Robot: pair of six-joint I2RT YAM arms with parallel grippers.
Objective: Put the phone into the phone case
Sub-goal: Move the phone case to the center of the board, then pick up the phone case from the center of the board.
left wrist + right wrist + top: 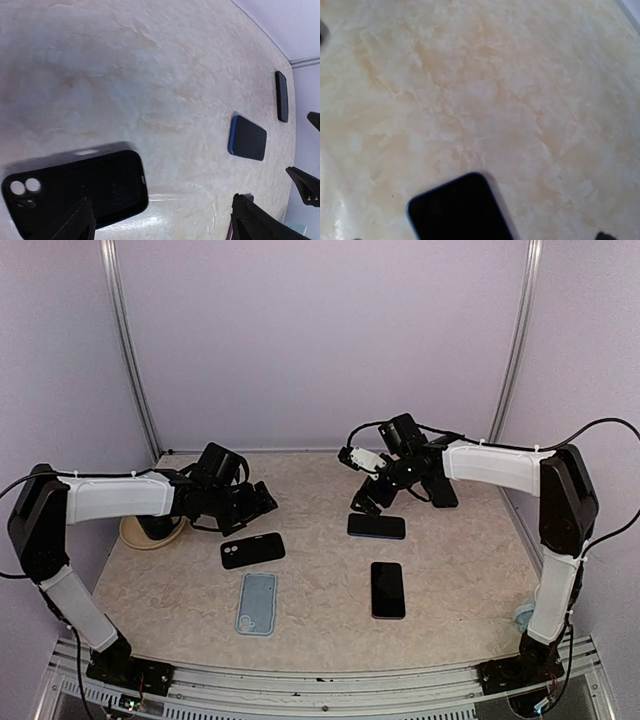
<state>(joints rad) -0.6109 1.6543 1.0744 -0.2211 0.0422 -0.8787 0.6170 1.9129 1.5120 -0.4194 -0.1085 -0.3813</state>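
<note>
A black phone case with camera holes lies left of centre; it is also in the left wrist view. A light blue phone case lies in front of it. A blue-edged phone lies screen up at centre, and a black phone lies nearer the front. My left gripper hovers open just behind the black case, holding nothing. My right gripper hangs open and empty just behind the blue-edged phone.
A tan round dish with a dark object on it sits at the table's left edge beside my left arm. A small light blue item lies by the right arm's base. Walls enclose the back and both sides.
</note>
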